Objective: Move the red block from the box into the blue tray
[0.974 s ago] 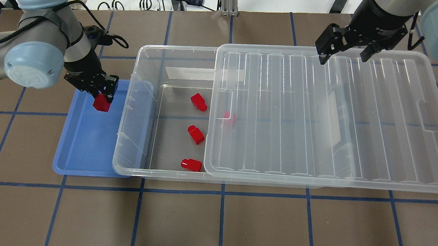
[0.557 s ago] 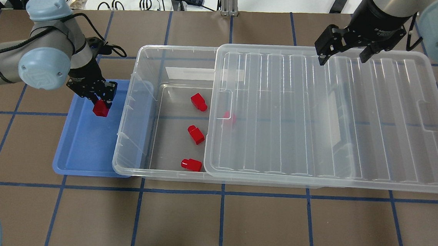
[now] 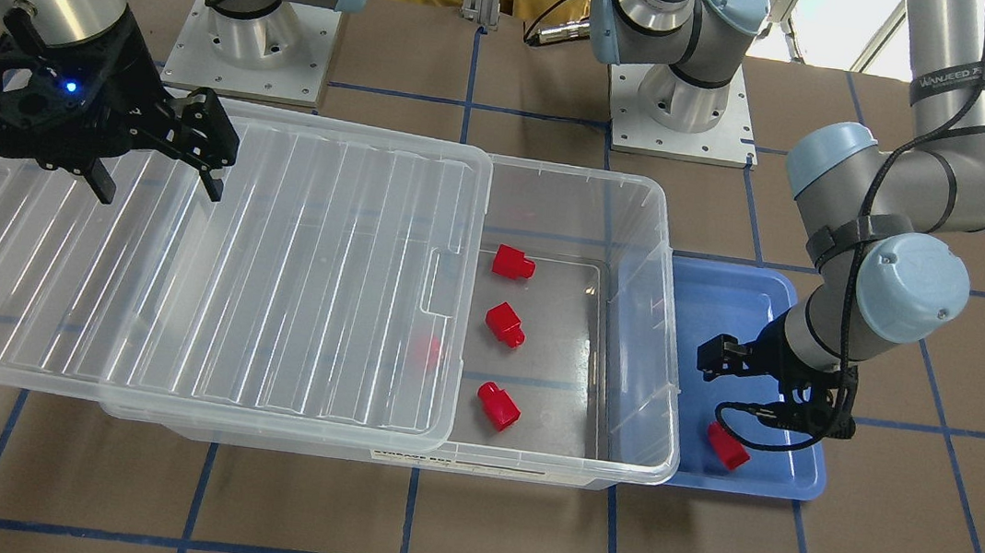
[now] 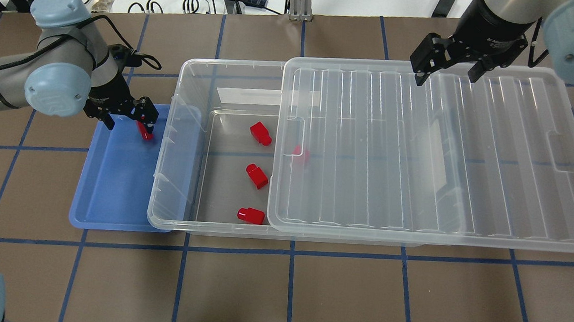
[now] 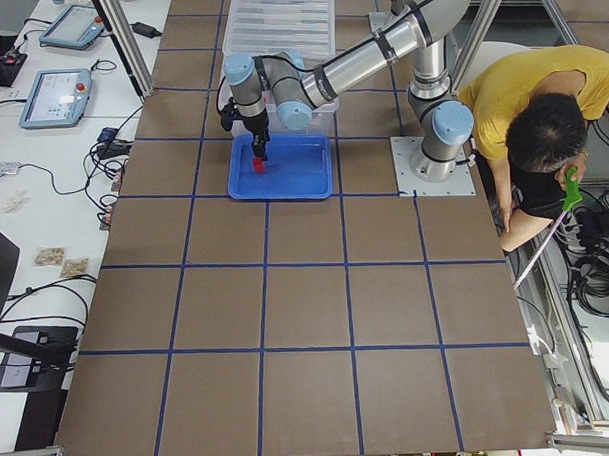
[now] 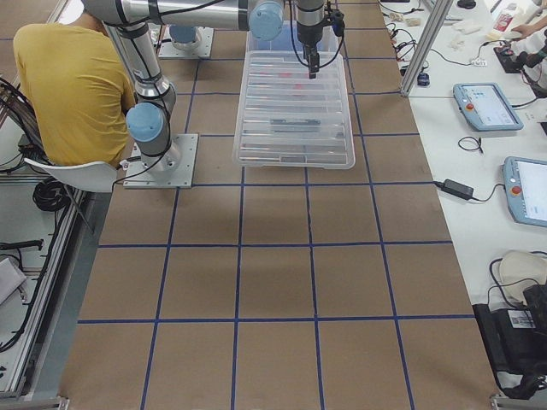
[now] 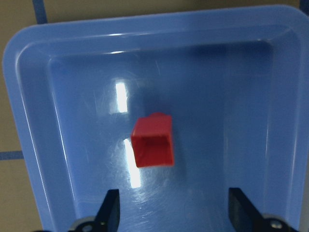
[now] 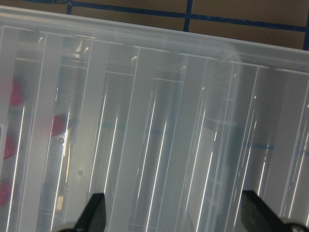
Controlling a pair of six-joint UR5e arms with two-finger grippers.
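My left gripper (image 4: 129, 119) is open over the far end of the blue tray (image 4: 113, 194). A red block (image 4: 144, 132) lies free on the tray floor just below it. In the left wrist view the block (image 7: 153, 141) sits between and ahead of the spread fingers (image 7: 110, 210). The box (image 4: 187, 73) holds three uncovered red blocks (image 4: 260, 133), (image 4: 256, 176), (image 4: 251, 215) and one (image 4: 301, 154) under the lid. My right gripper (image 4: 445, 71) is open and empty above the lid's far edge.
The clear ribbed lid (image 4: 419, 150) lies shifted to the right, covering most of the box and overhanging its right side. The tray touches the box's left wall. A person in a yellow shirt (image 5: 521, 110) sits behind the robot's bases.
My left gripper has opened and let go of the red block, which now rests on the blue tray's floor. The right gripper has barely shifted.
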